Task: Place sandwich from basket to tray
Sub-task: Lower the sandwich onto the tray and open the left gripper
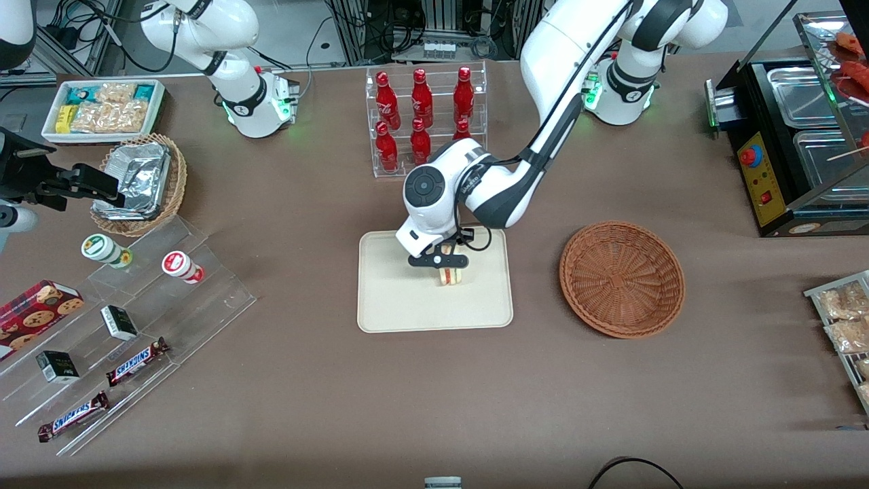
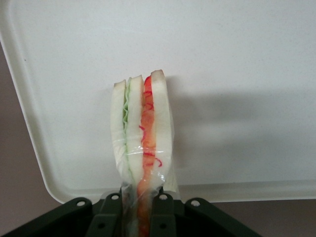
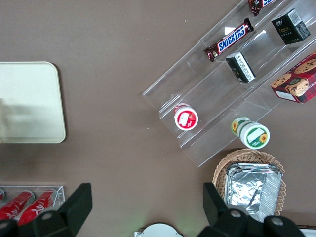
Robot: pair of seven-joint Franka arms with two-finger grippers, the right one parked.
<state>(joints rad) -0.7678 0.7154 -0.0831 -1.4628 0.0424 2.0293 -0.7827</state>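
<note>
Nearest the front camera, toward the parked arm's end of the bench (image 1: 434, 407), two Snickers bars (image 1: 73, 415) lie on the lowest steps of a clear acrylic display stand (image 1: 129, 326), with small dark boxes and a cookie box (image 1: 37, 309) on the steps above them. Farther in, at the middle of the bench, sits the tray (image 1: 407, 312), and the sandwich (image 1: 451, 275) is held above it with its cut edge showing, wrapped in clear film. The hand (image 1: 445, 259) is right over the tray, its fingers pinching the sandwich from both sides; the wrist view shows the red, white and green layers (image 2: 140, 143) rising out of the dark fingers (image 2: 111, 215) against the tray's pale surface (image 2: 237, 74). Beside the tray, toward the working arm's end, the basket (image 1: 622, 278) rests on the bench, apart from the tray. Farther from the camera, a clear rack of red bottles (image 1: 424, 115) stands above the tray, and toward the parked arm's end a lighter wicker basket with silver foil (image 1: 139, 180) sits near a white bin of snack packets (image 1: 102, 109).
</note>
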